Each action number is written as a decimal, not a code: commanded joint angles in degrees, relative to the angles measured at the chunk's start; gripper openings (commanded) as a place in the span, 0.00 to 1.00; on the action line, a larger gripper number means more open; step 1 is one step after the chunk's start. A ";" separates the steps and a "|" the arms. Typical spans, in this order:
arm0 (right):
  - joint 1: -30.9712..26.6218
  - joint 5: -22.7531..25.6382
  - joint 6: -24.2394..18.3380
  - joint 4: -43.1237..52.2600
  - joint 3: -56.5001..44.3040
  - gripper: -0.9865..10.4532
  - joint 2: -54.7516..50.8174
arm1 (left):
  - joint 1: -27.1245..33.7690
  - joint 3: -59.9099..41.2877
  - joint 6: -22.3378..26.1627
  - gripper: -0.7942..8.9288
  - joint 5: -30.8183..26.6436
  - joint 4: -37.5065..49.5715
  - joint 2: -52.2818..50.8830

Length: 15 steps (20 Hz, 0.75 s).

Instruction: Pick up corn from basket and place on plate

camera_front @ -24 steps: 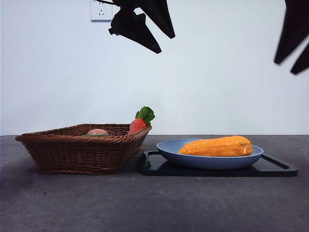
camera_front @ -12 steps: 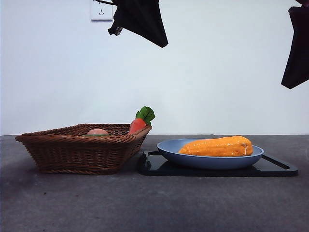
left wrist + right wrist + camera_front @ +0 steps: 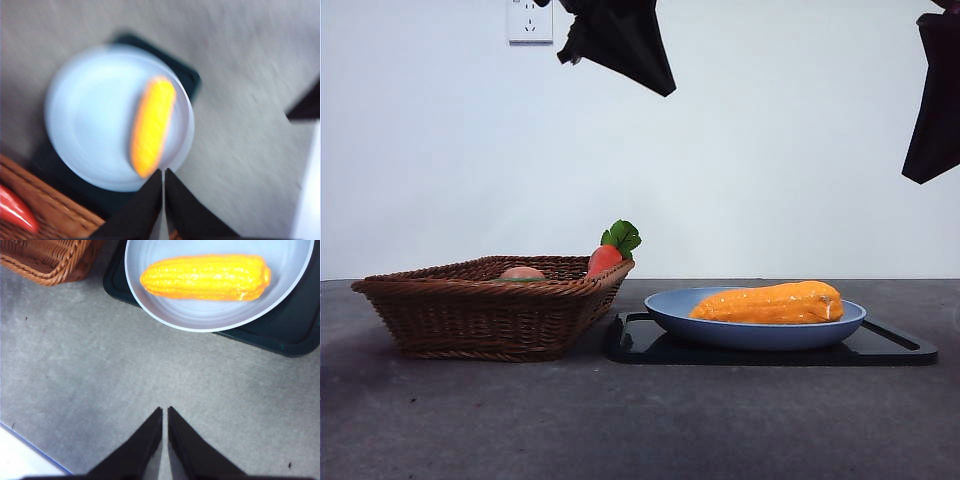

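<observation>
The orange-yellow corn (image 3: 767, 303) lies on its side in the light-blue plate (image 3: 665, 310), free of both grippers. My left gripper (image 3: 665, 90) hangs shut high above the gap between the brown wicker basket (image 3: 470, 315) and the plate. Its blurred wrist view looks down on the corn (image 3: 152, 125), the plate (image 3: 85, 115) and a corner of the basket (image 3: 50, 212). My right gripper (image 3: 915, 175) is shut, up at the right edge. In its wrist view, the right gripper (image 3: 164, 410) is over bare table, short of the corn (image 3: 205, 277) and plate (image 3: 200, 317).
The plate sits on a flat black tray (image 3: 890, 350). In the basket, a red-orange carrot (image 3: 605, 258) with green leaves leans on the corner by the tray, beside a pale rounded thing (image 3: 523, 272). A white wall with a socket (image 3: 530, 22) stands behind.
A second ago both grippers showed two spread jaws; now each shows one closed tip. The left arm has drifted slightly up. The corn has not moved.
</observation>
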 commanded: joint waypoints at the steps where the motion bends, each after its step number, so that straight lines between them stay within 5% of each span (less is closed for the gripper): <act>1: 0.24 -0.02 -0.26 0.50 0.42 0.09 0.44 | 0.13 1.68 -1.01 0.09 -0.02 0.79 -0.04; 9: 0.24 0.00 -0.26 0.50 0.42 0.09 0.44 | 9.14 -1.22 -0.37 0.09 -1.62 3.19 -9.84; 15: 0.24 0.00 -0.26 0.50 0.42 0.09 0.44 | 22.14 -25.94 -4.79 0.09 -1.62 20.59 -32.26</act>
